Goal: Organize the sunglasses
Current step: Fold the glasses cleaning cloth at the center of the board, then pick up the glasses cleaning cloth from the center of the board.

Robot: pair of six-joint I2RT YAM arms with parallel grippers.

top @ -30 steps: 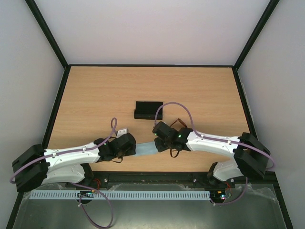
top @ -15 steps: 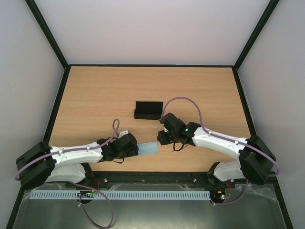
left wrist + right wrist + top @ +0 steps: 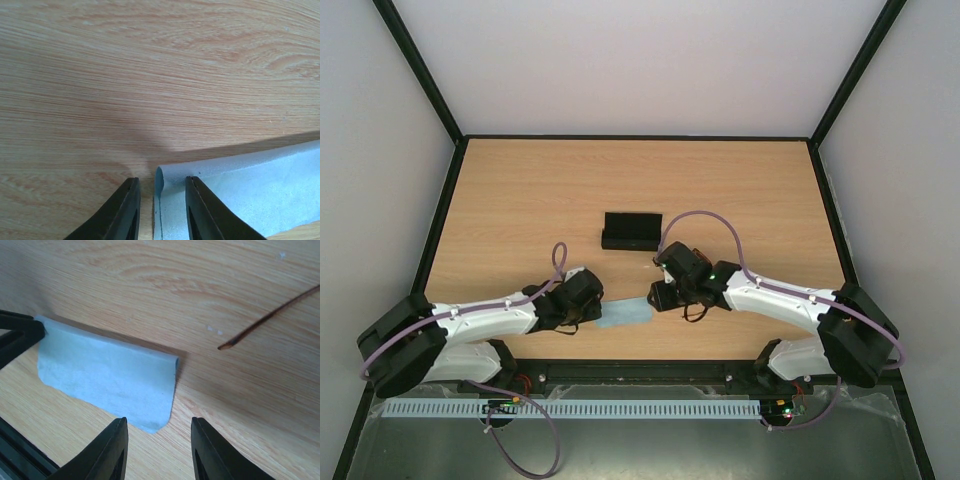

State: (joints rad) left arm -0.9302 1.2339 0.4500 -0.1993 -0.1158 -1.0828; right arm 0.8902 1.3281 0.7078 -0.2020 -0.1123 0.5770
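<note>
- table (image 3: 540, 200): light wood-grain top, carrying every item below.
- black case (image 3: 631, 231): oblong, sat near the middle of the table, beyond both arms and apart from the cloth.
- light blue cloth (image 3: 107, 375): lay at the near edge of the table between the two arms, its far edge curled up.
- sunglasses (image 3: 270, 317): only one thin reddish-brown temple arm showed, in the right wrist view, beside the cloth and not touching it; the rest was out of sight.
- left gripper (image 3: 161, 180): fingers a little apart, astride the cloth's curled end, with a strip of bare table between one finger and the cloth.
- right gripper (image 3: 159, 422): fingers parted, nothing held, with the cloth's corner and bare table between them.
</note>
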